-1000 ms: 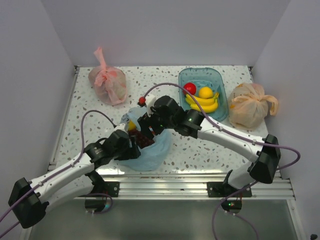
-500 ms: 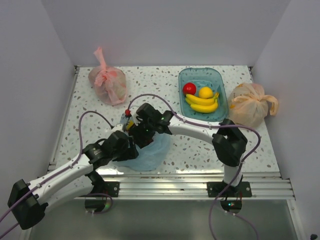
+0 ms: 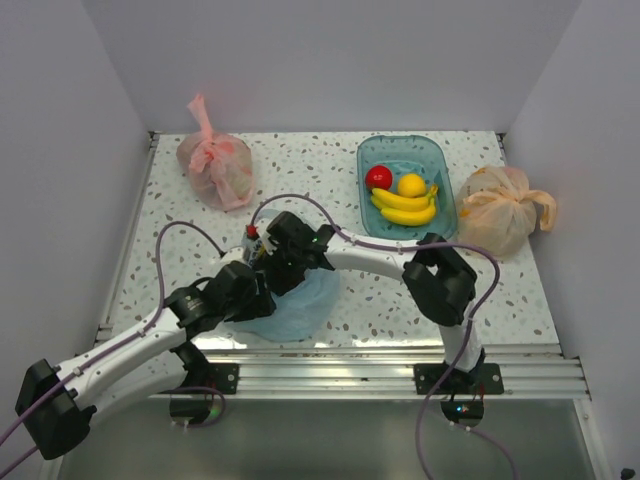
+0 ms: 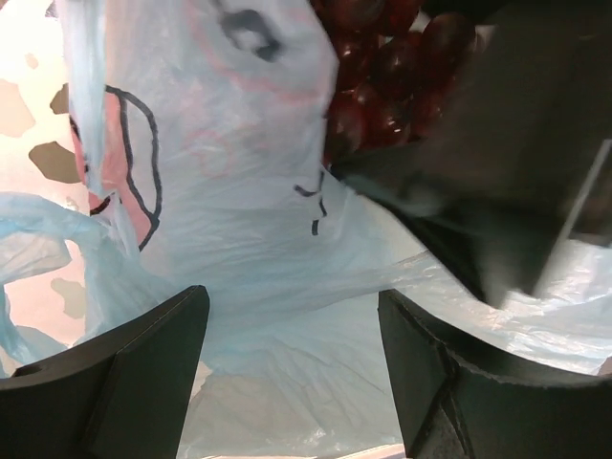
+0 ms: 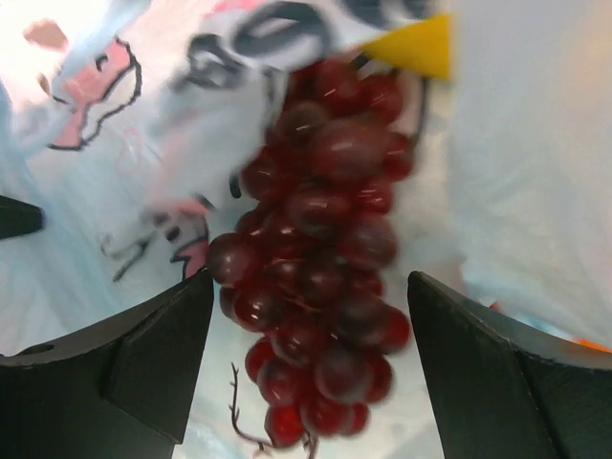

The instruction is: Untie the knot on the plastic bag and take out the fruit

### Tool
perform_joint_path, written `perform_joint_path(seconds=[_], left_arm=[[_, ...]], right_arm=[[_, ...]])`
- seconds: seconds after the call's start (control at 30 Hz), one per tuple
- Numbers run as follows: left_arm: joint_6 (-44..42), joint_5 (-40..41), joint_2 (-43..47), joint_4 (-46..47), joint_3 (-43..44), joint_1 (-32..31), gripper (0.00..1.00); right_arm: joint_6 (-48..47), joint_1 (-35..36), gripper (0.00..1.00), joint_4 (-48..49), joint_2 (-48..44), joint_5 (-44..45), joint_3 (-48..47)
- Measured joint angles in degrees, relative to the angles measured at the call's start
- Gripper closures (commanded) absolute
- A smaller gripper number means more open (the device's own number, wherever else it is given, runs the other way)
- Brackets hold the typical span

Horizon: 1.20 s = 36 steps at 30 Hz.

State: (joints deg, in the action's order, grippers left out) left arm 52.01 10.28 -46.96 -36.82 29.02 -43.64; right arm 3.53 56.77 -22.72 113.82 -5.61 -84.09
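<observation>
The light blue plastic bag (image 3: pixel 303 303) lies open near the table's front edge. My right gripper (image 3: pixel 276 260) reaches into its mouth. In the right wrist view the right gripper (image 5: pixel 308 306) is open, with dark purple grapes (image 5: pixel 320 258) lying between its fingers on the bag film. A yellow fruit (image 5: pixel 413 46) shows just beyond them. My left gripper (image 3: pixel 250 288) sits at the bag's left side. In the left wrist view the left gripper (image 4: pixel 292 311) is open, with bag film (image 4: pixel 239 220) across the gap. The grapes (image 4: pixel 378 86) show beyond it.
A teal tray (image 3: pixel 432 150) at the back holds a red apple (image 3: pixel 378 177), a yellow round fruit (image 3: pixel 411 184) and bananas (image 3: pixel 405 208). A tied pink bag (image 3: pixel 217 168) sits back left, a tied orange bag (image 3: pixel 497 210) at the right. White walls enclose the table.
My right gripper has moved left and down into the bag's mouth, and its elbow has swung in over the table. The left arm has hardly moved.
</observation>
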Motion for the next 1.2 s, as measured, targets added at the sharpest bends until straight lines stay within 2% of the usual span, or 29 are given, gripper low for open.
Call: perform_joint_path(seconds=[0.13,0.2,0.27,0.3,0.37,0.5,0.63,0.83,0.93,1.2], left_arm=[[1.0,1.4,0.5,0.6,0.0,0.0,0.23],[1.4,2.1,0.5,1.1,0.0,0.0,0.24],[1.5,2.7,0.2,1.5,0.0,0.0,0.24],[1.6,3.1,-0.2,1.8,0.0,0.0,0.24],[1.9,3.9,-0.9,2.3,0.0,0.0,0.25],[2.3,6.3,-2.0,2.9,0.0,0.0,0.31],[2.4,8.7,-2.5,3.0,0.7,0.8,0.34],[1.0,10.0,-5.0,5.0,1.6,3.6,0.34],[-0.2,9.9,-6.2,5.9,1.6,5.2,0.35],[-4.8,10.8,-6.9,6.4,4.0,10.7,0.35]], right_arm=[[-0.8,0.1,0.17,-0.2,3.1,-1.9,0.0],[-1.2,0.0,0.26,-0.3,4.1,-2.7,0.0],[-1.5,0.0,0.39,-0.4,4.4,-3.4,0.0],[-1.7,0.0,0.51,-0.3,4.4,-3.7,0.0],[-1.9,0.0,0.69,-0.1,4.1,-4.5,0.0],[-2.0,0.0,0.86,0.3,1.0,-4.3,1.5],[-1.9,0.0,0.87,0.5,-4.1,-3.9,3.5],[-1.0,-0.8,0.94,2.6,-10.9,-4.2,4.1],[0.3,-1.9,1.0,5.9,-14.0,-5.0,5.8],[5.9,-5.1,1.0,16.7,-19.5,-8.2,14.1]])
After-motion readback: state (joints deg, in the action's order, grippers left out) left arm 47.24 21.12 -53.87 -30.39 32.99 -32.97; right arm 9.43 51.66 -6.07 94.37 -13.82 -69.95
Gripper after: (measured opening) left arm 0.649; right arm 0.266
